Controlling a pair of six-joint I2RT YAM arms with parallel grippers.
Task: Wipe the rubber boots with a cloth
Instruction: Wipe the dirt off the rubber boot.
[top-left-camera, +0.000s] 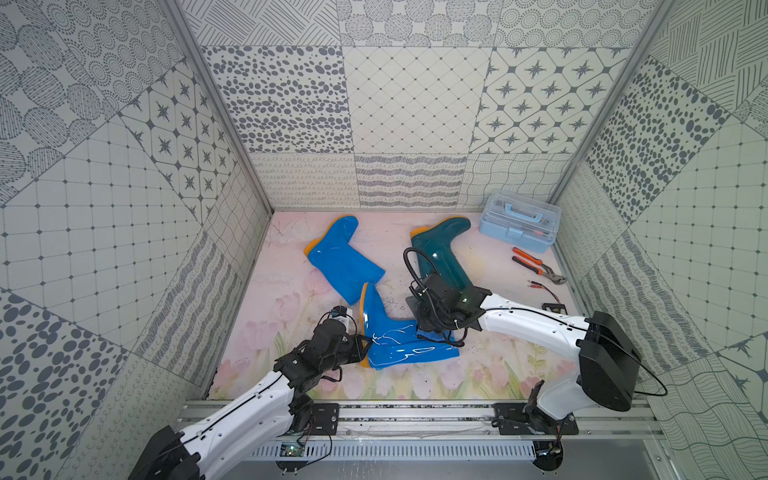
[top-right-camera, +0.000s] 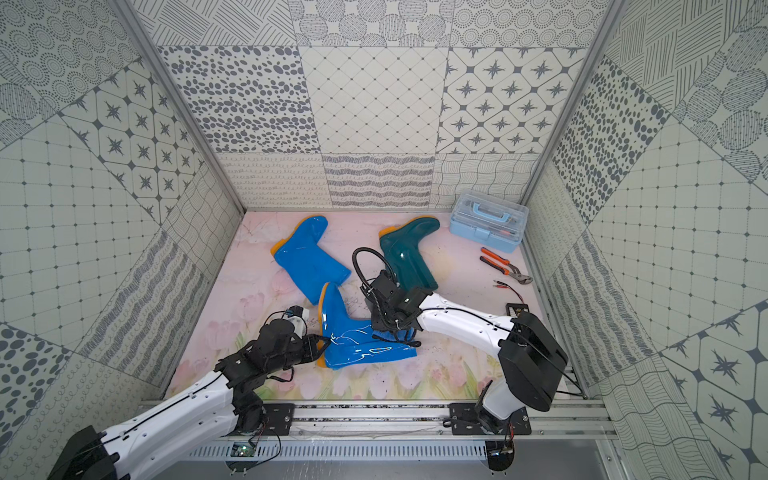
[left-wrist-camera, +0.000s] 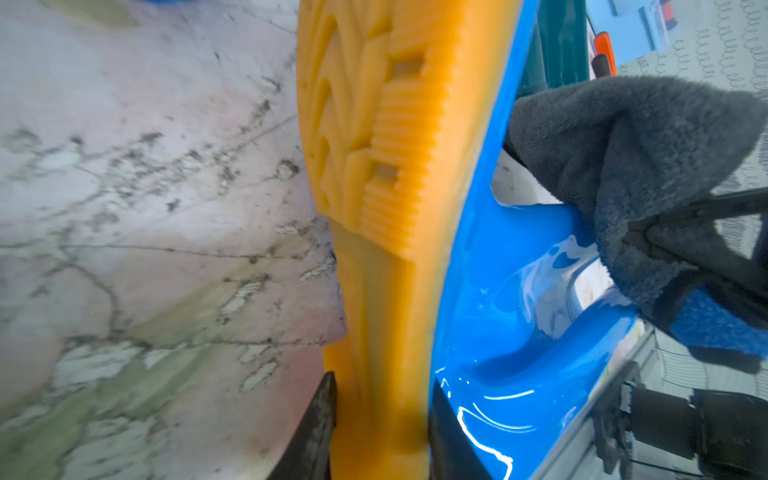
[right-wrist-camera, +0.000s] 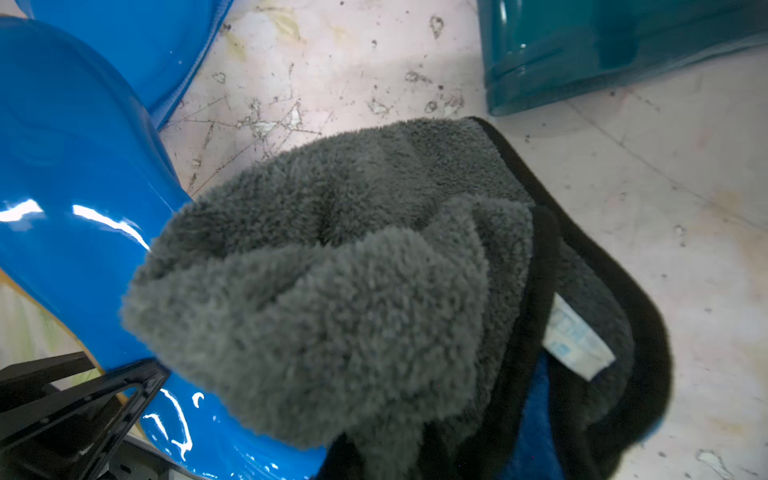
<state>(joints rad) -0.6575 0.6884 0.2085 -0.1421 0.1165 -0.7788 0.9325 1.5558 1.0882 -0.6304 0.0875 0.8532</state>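
Far from the toolbox, left claw pinches nearest boot, right claw clutches cloth.

No text, brand, number or sign can be read in any of these views. The only printed thing is a small white label sewn at the black edge of the cloth, seen in the right wrist view. It carries pale blue marks, too blurred to make out as letters or figures.
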